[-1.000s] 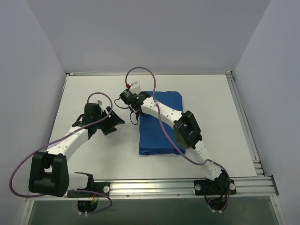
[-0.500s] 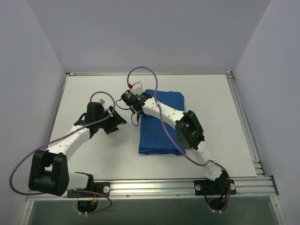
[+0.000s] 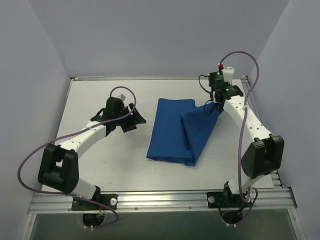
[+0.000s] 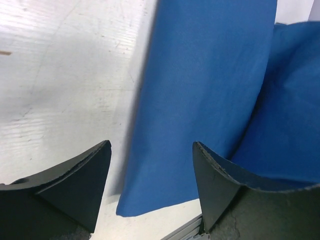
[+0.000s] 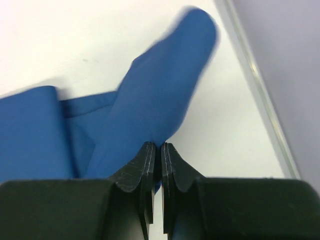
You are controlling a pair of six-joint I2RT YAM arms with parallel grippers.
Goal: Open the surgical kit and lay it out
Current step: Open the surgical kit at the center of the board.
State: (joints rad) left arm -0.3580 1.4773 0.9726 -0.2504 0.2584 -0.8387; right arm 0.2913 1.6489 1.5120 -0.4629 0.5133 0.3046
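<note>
Now, R end effector (image 5: pixel 160 150) pinching blue wrap (image 3: pixel 170 137) flap, L end effector (image 4: pixel 151 155) spread, contents hidden.

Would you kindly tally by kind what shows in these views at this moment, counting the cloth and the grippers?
blue cloth wrap: 1
Grippers: 2, namely the left gripper, open, and the right gripper, shut on a lifted fold of the wrap
Total: 3
</note>
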